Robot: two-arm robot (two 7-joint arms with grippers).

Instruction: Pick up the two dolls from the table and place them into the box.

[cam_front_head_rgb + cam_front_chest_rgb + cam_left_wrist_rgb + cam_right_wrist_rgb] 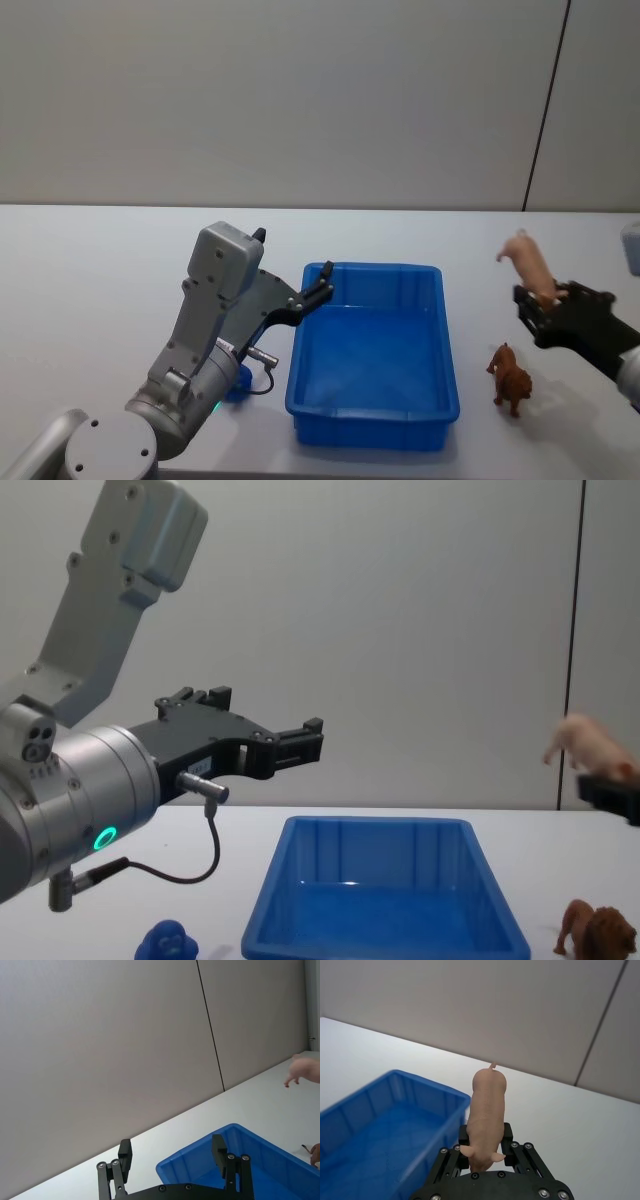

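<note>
The right gripper [485,1132] is closed on the pale pink pig [489,1105], its two black fingers [507,1131] pressed against the figure's sides near the head end. The pig's body and curled tail stick out beyond the fingertips, away from the wrist. Gripper and pig hang in the air above the white table [100,280], out to the right of the blue box [365,425] and clear of its right wall. The brown lion [511,378] stands upright on the table, lower than this gripper and on its robot-ward side. It lies a little toward the box, just beside the right wall near the front corner but not touching it. Across the box, the left gripper [171,1152] hovers over the far left corner of the rim. Its fingers are spread wide and hold nothing, with one fingertip over the blue rim and the other out over the table. The inside of the box is bare. A small blue rounded figure [168,943] sits on the table beneath the left arm, back toward the robot from that gripper and left of the box.
</note>
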